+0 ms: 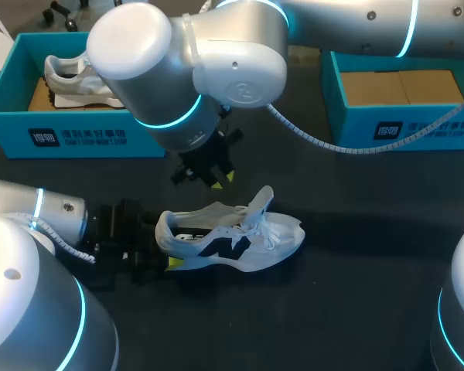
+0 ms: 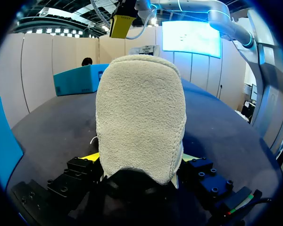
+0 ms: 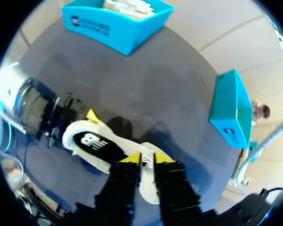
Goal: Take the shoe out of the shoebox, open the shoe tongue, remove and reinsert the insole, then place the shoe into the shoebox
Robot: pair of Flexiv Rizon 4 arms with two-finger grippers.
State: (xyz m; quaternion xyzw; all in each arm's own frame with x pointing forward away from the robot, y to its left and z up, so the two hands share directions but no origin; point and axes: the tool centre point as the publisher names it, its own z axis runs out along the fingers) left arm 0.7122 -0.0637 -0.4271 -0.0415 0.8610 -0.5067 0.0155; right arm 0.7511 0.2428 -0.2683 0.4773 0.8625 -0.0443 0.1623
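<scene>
A white shoe [image 1: 240, 239] with dark side markings stands on the dark table, its tongue raised. My left gripper [image 1: 168, 243] comes in low from the left and is shut on the shoe's heel [image 2: 141, 117], with a yellow tip on each side of it. In the right wrist view the left gripper [image 3: 82, 134] clasps the same heel end of the shoe [image 3: 104, 148]. My right gripper [image 1: 216, 176] hangs in the air above and behind the shoe. Its fingers stand close together with nothing between them, and the right gripper [image 3: 145, 159] looks down on the shoe's middle.
A blue shoebox [image 1: 77, 139] at the back left holds a second white shoe. Another blue shoebox [image 1: 402, 127] at the back right shows only its cardboard floor. My right arm's large elbow stretches across the back of the table.
</scene>
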